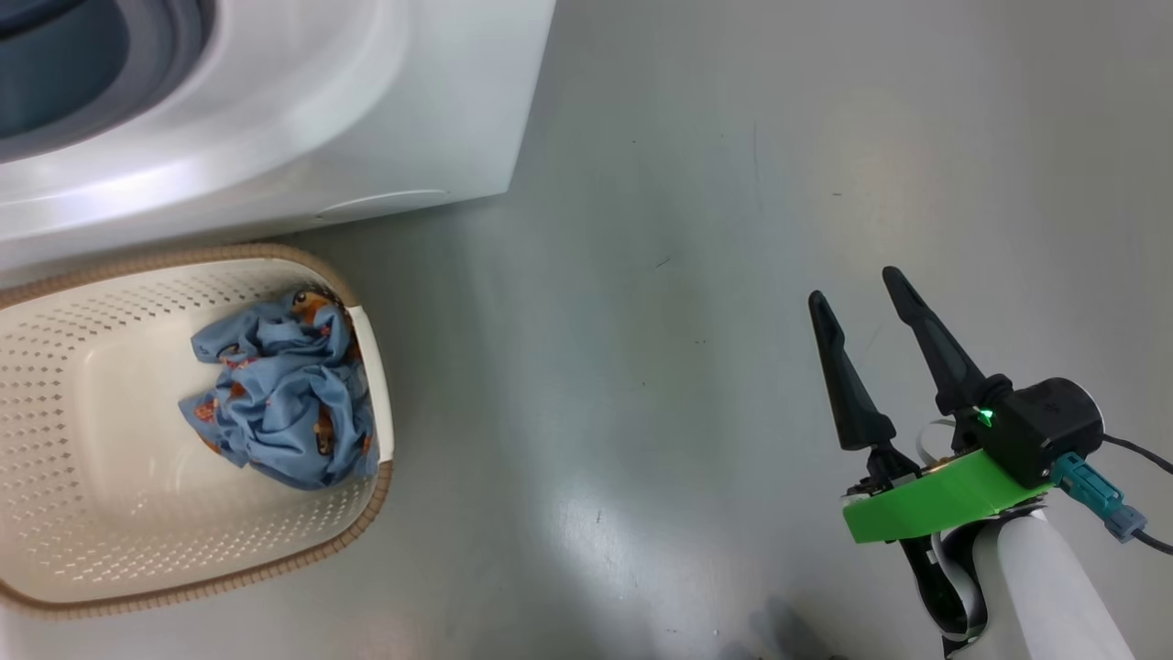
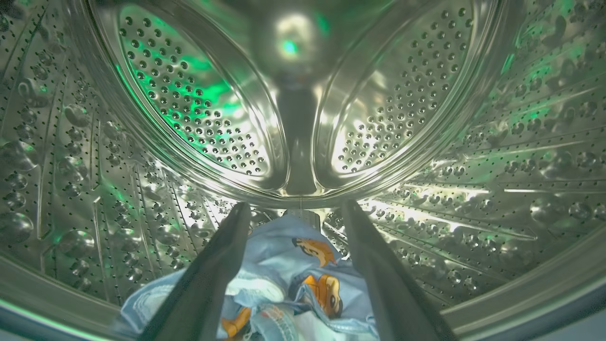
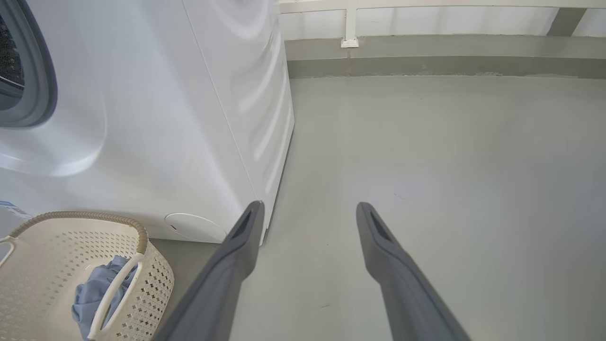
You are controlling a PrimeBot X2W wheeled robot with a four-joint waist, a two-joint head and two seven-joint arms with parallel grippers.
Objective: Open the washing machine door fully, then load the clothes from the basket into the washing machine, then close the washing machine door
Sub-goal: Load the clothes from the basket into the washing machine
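Note:
The white washing machine (image 1: 302, 119) stands at the head view's upper left, its grey gasket (image 1: 174, 37) showing; its door is out of view. My left gripper (image 2: 293, 208) is inside the steel drum (image 2: 199, 123), open, with a light blue garment (image 2: 289, 279) lying on the drum floor between and below the fingers. A bundle of blue clothes (image 1: 284, 390) lies at the right end of the cream basket (image 1: 92, 513) on the floor before the machine. My right gripper (image 1: 857, 289) hovers open over bare floor, far right of the basket. The right wrist view shows the basket (image 3: 156, 284) and the clothes (image 3: 94, 293).
Grey floor (image 1: 641, 321) spreads to the right of the machine. A low wall base with a white rail (image 3: 350, 28) runs along the back of the room in the right wrist view.

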